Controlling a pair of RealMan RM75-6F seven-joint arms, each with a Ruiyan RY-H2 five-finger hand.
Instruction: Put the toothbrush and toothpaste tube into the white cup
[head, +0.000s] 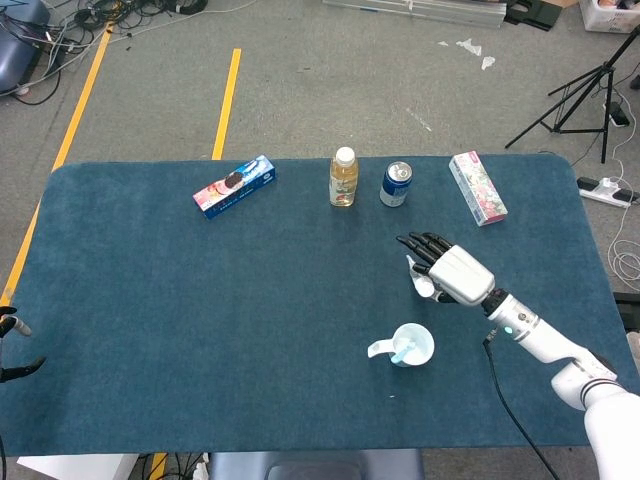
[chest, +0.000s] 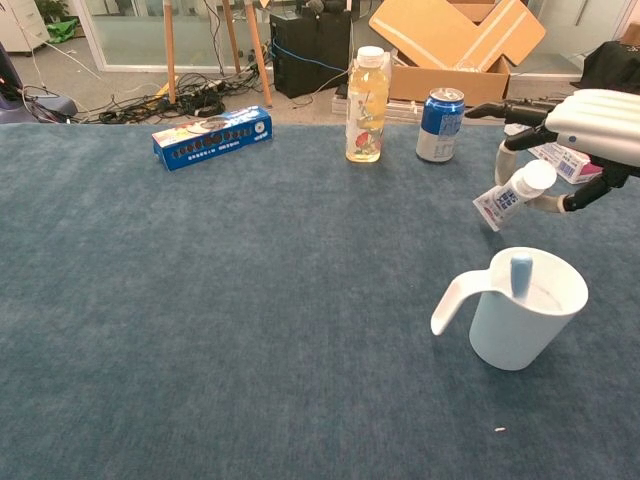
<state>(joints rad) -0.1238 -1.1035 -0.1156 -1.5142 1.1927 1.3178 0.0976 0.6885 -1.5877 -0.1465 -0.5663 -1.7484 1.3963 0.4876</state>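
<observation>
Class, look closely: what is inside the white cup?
A blue toothbrush stands inside the white cup, its end at the rim. The cup's wall hides its lower part.
</observation>
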